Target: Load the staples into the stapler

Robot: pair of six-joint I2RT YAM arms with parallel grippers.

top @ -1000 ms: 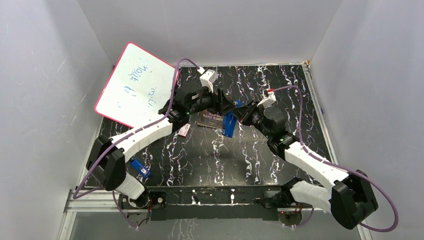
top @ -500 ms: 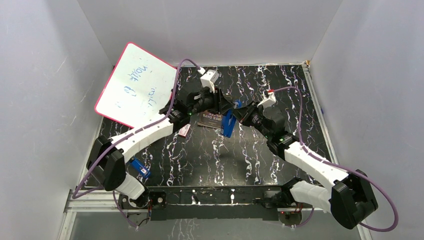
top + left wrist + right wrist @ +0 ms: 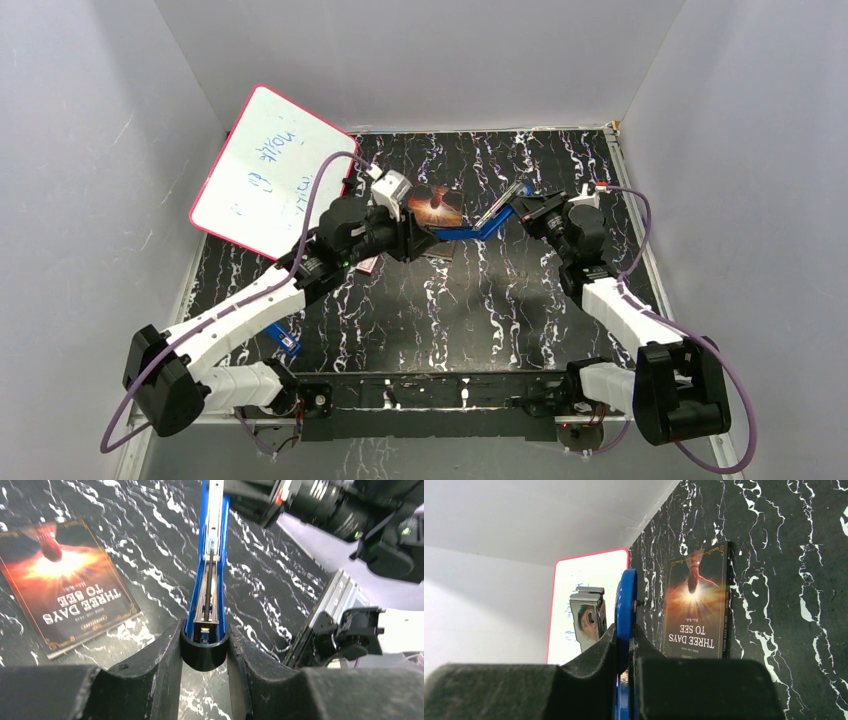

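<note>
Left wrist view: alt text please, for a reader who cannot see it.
The left gripper clamps the rounded black front end of an open blue stapler, whose metal staple channel runs away up the frame. A book titled Three Days to See lies flat on the black marbled table at the frame's left.

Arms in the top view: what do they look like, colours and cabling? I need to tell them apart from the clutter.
The left arm and right arm each have white shell links between bulky black joints, with a purple cable running loosely outside. The left gripper and right gripper have thick matte-black fingers.
</note>
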